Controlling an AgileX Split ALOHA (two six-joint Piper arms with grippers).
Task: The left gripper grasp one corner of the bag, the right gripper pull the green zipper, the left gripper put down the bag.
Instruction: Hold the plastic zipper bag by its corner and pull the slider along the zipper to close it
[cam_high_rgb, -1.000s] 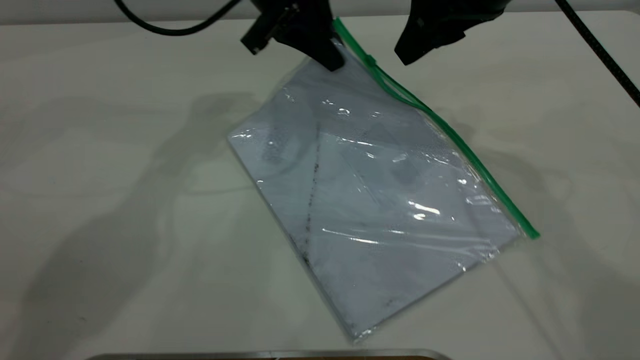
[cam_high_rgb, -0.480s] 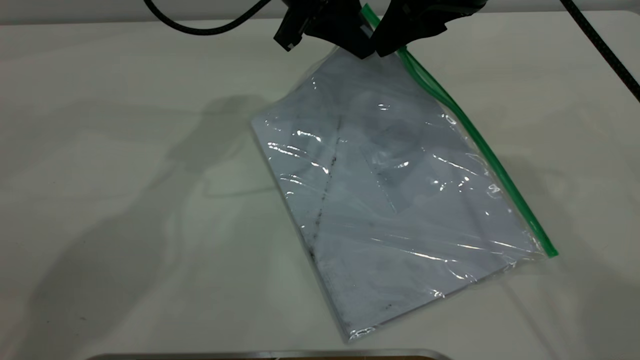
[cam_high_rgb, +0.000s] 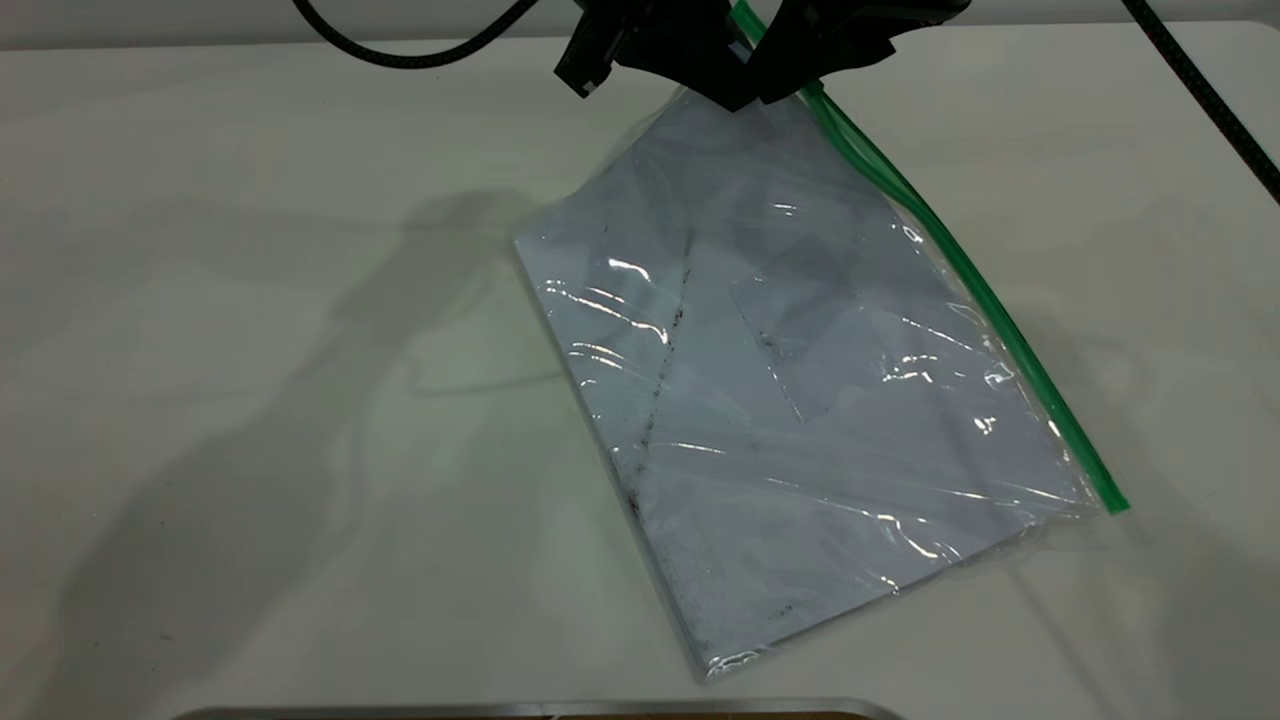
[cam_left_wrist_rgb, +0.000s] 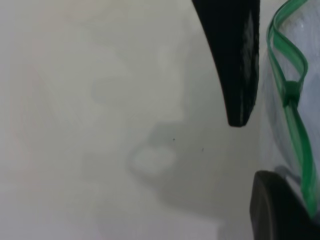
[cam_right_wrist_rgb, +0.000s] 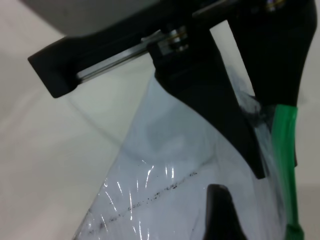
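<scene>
The bag (cam_high_rgb: 800, 400) is a clear pouch with white paper inside and a dark streak. Its top corner is lifted and its low end rests on the table. My left gripper (cam_high_rgb: 725, 90) is shut on that top corner, and one of its fingers (cam_left_wrist_rgb: 275, 210) shows beside the green strip. The green zipper (cam_high_rgb: 960, 270) runs down the bag's right edge, and its slider tab (cam_left_wrist_rgb: 290, 92) sits free near the held corner. My right gripper (cam_high_rgb: 775, 88) is open, right beside the left one at the zipper's top end. One of its fingers (cam_right_wrist_rgb: 220, 215) lies against the bag, next to the zipper (cam_right_wrist_rgb: 285, 165).
The white table (cam_high_rgb: 250, 350) carries the bag. A metal edge (cam_high_rgb: 540, 710) runs along the front. Black cables hang at the top left (cam_high_rgb: 400, 55) and down the right side (cam_high_rgb: 1210, 110).
My left gripper has carried the bag's corner to the right and the bag has swung with it. My right gripper has moved in from the right, up against the left one at the zipper.
</scene>
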